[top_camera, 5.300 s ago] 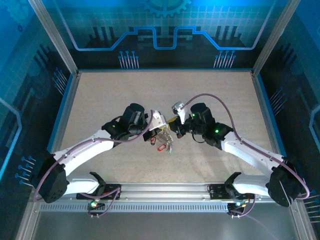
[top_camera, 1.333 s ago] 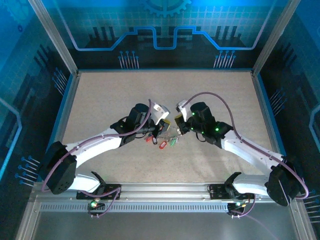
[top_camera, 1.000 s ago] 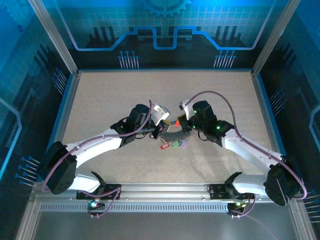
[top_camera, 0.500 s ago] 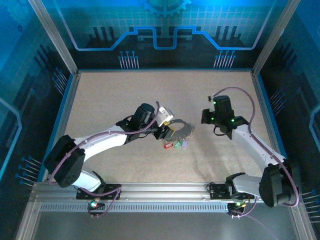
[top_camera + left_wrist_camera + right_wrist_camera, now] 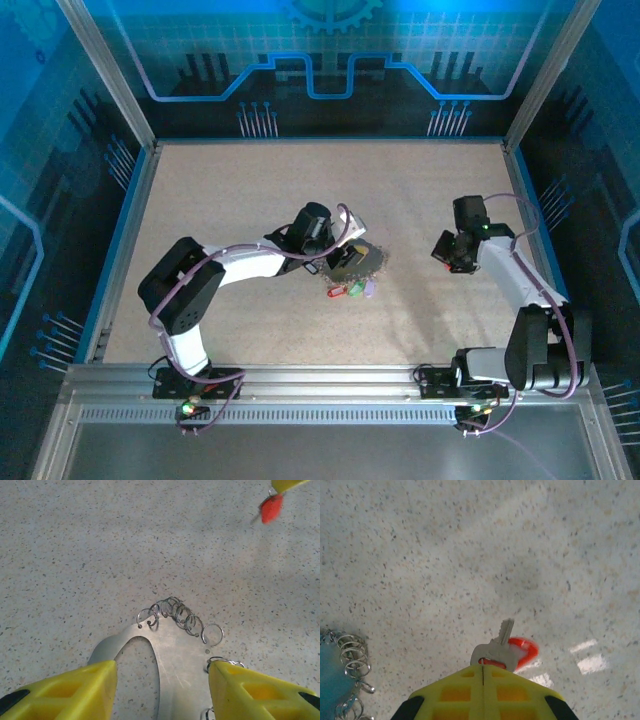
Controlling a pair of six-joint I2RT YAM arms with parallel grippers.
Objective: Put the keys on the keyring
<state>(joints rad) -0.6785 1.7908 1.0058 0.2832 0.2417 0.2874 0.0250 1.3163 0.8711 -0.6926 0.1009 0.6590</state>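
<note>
The left jaws stand released, one finger either side of the keyring [image 5: 175, 665], which lies on the tabletop [image 5: 220, 200] at mid-scene. A cluster of coloured keys [image 5: 352, 290] sits just near of it. Well apart to the right, the right jaws are clenched on a silvery, red-tagged key [image 5: 495, 649].

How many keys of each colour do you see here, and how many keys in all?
red: 2, a red key by the keyring and a red key in the right gripper
green: 1, the green key
pale: 1, the pale key
total: 4
</note>
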